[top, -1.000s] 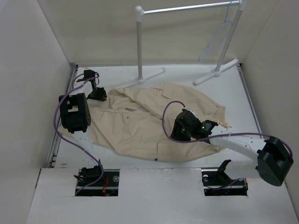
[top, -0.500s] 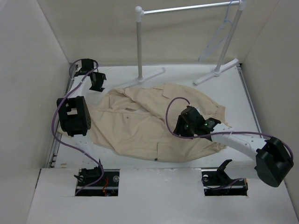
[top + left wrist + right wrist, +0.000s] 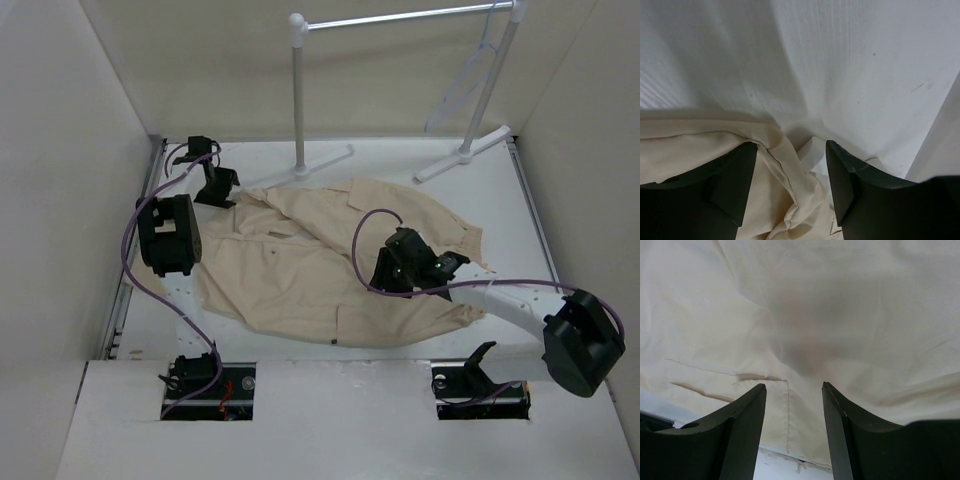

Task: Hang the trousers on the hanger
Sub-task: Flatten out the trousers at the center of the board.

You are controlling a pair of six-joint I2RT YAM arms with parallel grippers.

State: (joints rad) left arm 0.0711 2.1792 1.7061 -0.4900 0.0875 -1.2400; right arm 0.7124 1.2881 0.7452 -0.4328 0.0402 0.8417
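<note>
On my left side, my left gripper (image 3: 216, 186) hangs over the far left corner of the table (image 3: 390, 166), right at the upper left edge of the trousers (image 3: 300, 270). Its jaws stand apart and grip nothing. In my left wrist view a folded edge of the tan cloth (image 3: 782, 200) runs up between the two dark fingers (image 3: 735, 175), with bare white table beyond it. I cannot tell whether the fingers touch the fold.

The trousers lie crumpled and spread flat across the middle of the table, from below my left gripper over to the right, with the rumpled part nearest the far side.

My right gripper (image 3: 436, 268) sits low over the right part of the trousers, close to their right edge. Its jaws are also parted and hold nothing. In my right wrist view the cloth (image 3: 815, 305) fills the space under and between the fingers (image 3: 747, 410), with a stitched seam showing.

At the far right, the hanger (image 3: 470, 82) hangs from the right end of the white rack (image 3: 400, 18), well apart from the trousers
</note>
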